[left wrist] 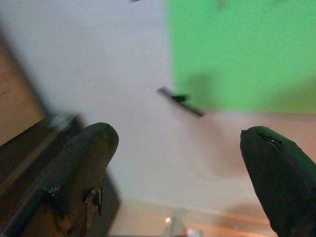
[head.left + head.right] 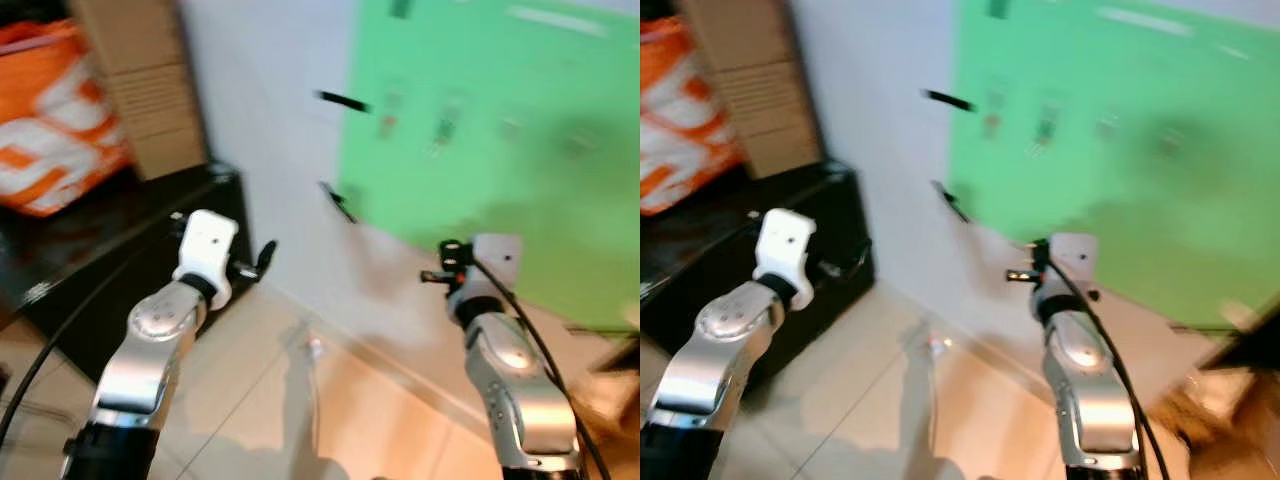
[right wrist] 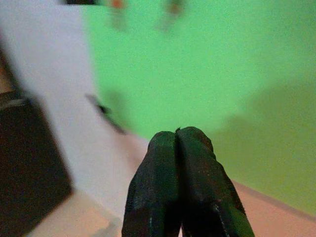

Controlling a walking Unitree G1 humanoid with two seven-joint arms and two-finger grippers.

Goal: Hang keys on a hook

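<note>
**Both arms raised before the green wall, keys not clearly in sight**

Pale floor tiles (image 2: 270, 400) run up to a white wall (image 2: 270, 130) as we stand with both silver arms lifted ahead of us. Nearest, our left gripper (image 1: 180, 163) is spread wide with nothing between its fingers, held close beside a low black cabinet (image 2: 120, 250). Our right gripper (image 3: 178, 143) is pressed tight, finger against finger, and we can see nothing caught between the tips. Further off, two strips of black tape lie flat on the white wall, and a bright green panel (image 2: 500, 150) carries several small items, likely the hooks, too blurred for us to say whether any hold keys. We cannot place the keys with confidence; neither hand visibly carries them.

The main risk, as we judge it, is the blur itself: the picture is smeared, and reaching for a small hook without a steady view could mean missing it or knocking it. If the keys are not in hand at all, the reach would be wasted. The left arm is also close enough to the cabinet to clip it.

An orange and white bag (image 2: 55, 120) rests on the cabinet beside a cardboard box (image 2: 140, 80); what either contains is hidden.
</note>
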